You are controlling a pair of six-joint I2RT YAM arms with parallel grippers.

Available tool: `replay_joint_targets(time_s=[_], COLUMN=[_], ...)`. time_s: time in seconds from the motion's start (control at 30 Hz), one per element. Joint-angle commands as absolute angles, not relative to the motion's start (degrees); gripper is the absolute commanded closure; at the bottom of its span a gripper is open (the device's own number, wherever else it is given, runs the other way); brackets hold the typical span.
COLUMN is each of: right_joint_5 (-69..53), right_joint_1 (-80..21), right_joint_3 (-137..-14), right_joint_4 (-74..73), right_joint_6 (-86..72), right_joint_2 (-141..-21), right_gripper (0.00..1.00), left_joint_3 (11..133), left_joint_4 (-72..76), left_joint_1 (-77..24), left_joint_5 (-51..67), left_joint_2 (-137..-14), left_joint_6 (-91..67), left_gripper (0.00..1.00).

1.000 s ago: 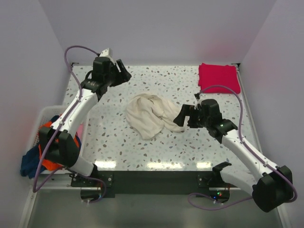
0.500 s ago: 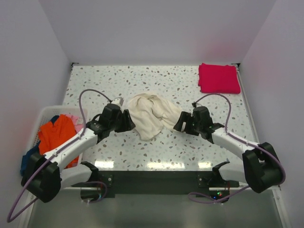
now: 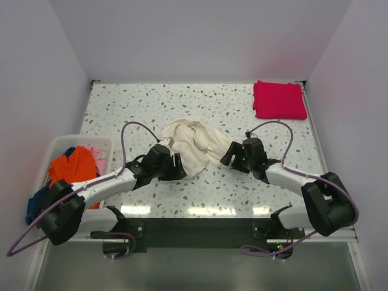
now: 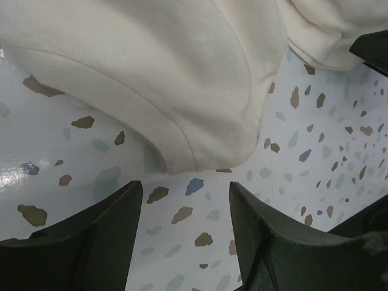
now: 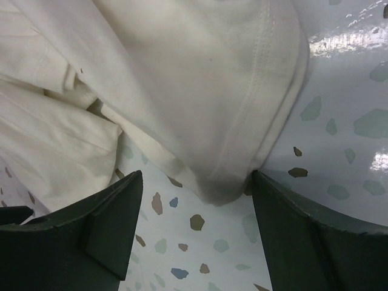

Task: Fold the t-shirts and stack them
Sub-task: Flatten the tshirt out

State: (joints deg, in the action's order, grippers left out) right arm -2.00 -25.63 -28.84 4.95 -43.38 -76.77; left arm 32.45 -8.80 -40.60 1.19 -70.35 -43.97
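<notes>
Crumpled cream soft cloth t-shirt [image 3: 191, 142], stitched hems; left gripper [image 4: 185, 203] and right gripper [image 5: 195, 185] both spread wide beside its edges.

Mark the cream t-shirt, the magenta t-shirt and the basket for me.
cream t-shirt [image 3: 191, 144]: top external view, middle of the crumpled heap.
magenta t-shirt [image 3: 279, 100]: top external view, centre of the folded square.
white basket [image 3: 68, 139]: top external view, its far rim.
</notes>
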Motion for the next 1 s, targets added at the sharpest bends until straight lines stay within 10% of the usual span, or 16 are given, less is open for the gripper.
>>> replay_joint_targets(time_s=[0.0,0.33,0.57,0.97], right_joint_5=[2.28,6.76,11.68,17.93], right_joint_1=[-26.02,-26.10,-25.93,-19.96], right_joint_3=[-28.83,-35.06,-42.26,-56.32], right_joint_4=[9.14,4.40,-6.04,-24.06], right_joint_6=[-44.83,-42.54,-39.20,-30.50], right_joint_2=[-78.13,-80.51,-76.56,-61.80], right_gripper=[0.26,0.64,1.00,1.00], left_joint_3=[33.48,39.28,46.66,65.02], left_joint_4=[-4.04,-0.97,-6.93,-30.93], left_joint_1=[-42.01,-43.07,-42.63,-34.28], left_joint_5=[-4.64,-9.14,-14.14,-27.50], left_joint_2=[-73.91,-84.80,-83.24,-63.11], left_joint_6=[-45.97,-44.21,-41.75,-32.00], left_gripper=[0.36,0.43,1.00,1.00])
